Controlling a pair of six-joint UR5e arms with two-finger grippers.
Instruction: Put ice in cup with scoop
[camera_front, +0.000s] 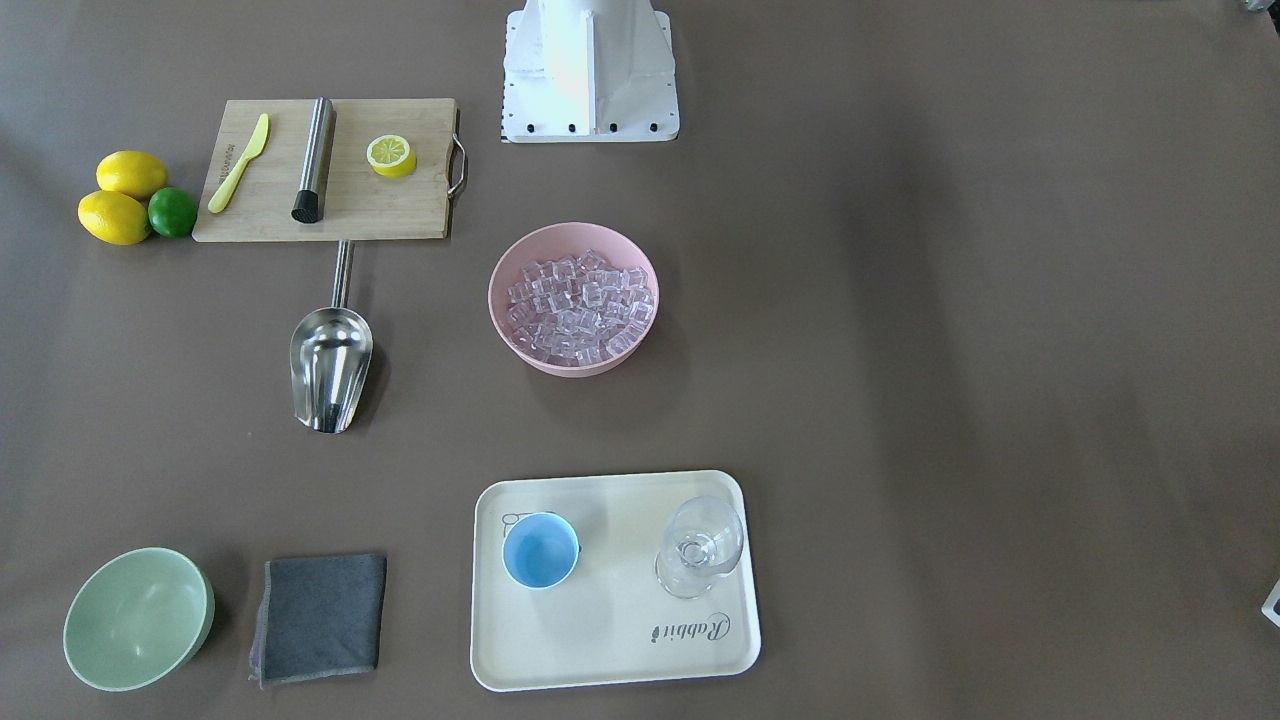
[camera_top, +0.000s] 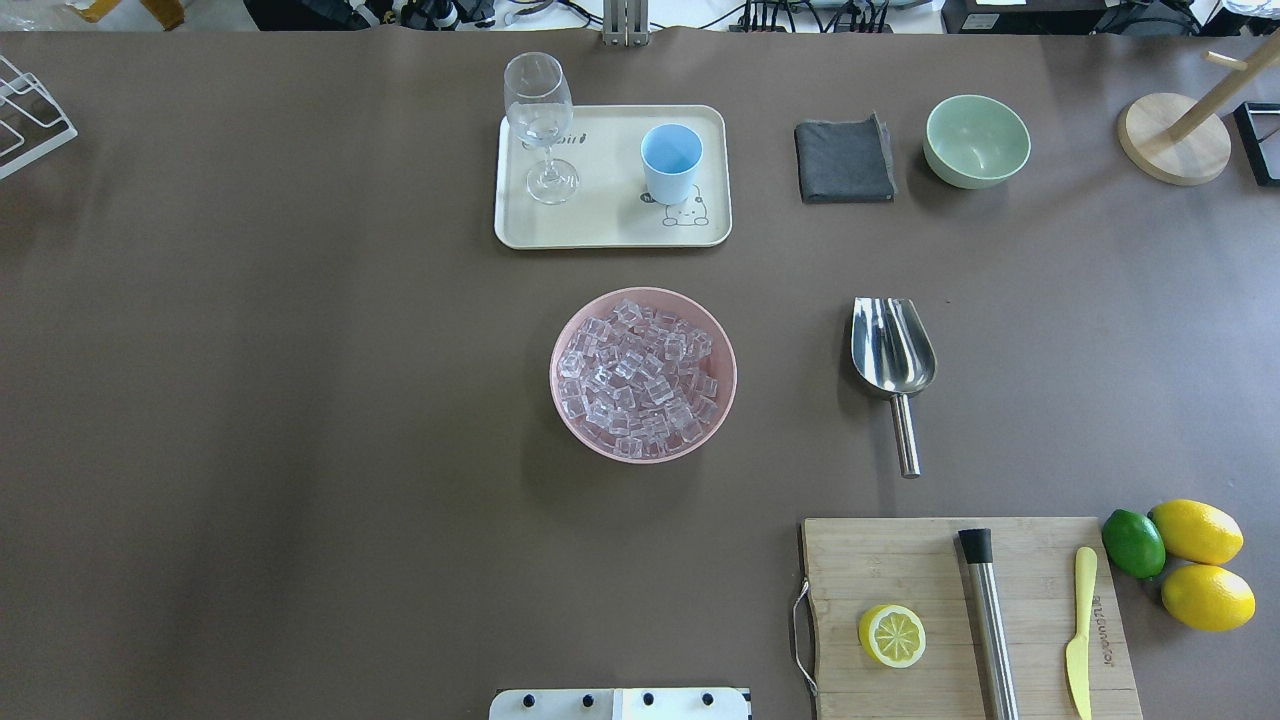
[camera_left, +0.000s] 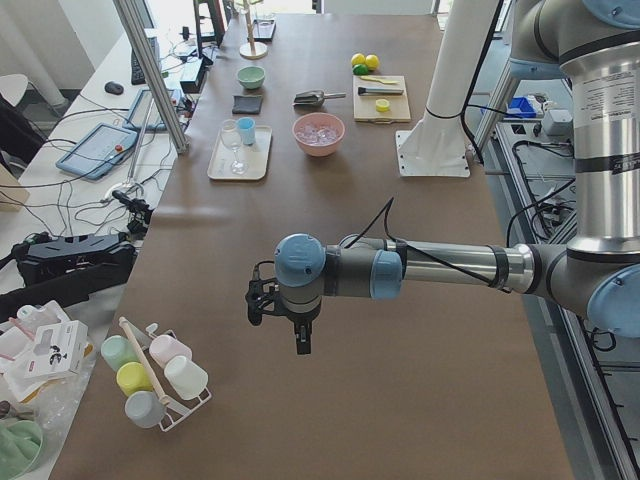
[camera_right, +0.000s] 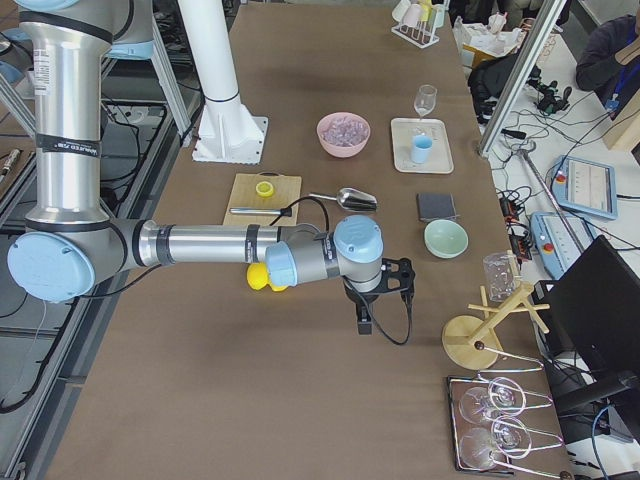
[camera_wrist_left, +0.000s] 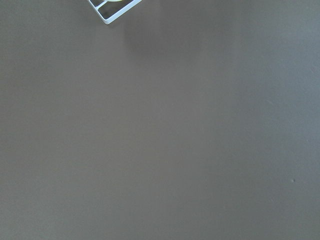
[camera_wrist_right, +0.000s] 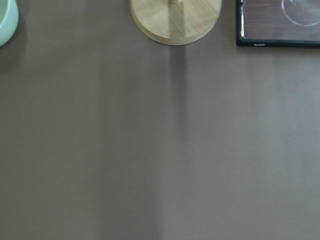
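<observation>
The scoop lies untouched right of centre, handle toward the robot's edge, handy to grab. The ice fills the middle bowl; the cup stands on a tray near the far edge. The left claw and right claw hang over opposite ends, opening impossible to tell.

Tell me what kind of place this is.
Probably a robotics lab staged as a drinks bench: the left arm reaches over a brown-covered table, a tablet lies on the side bench, and ice, a scoop and lemons are laid out.
</observation>
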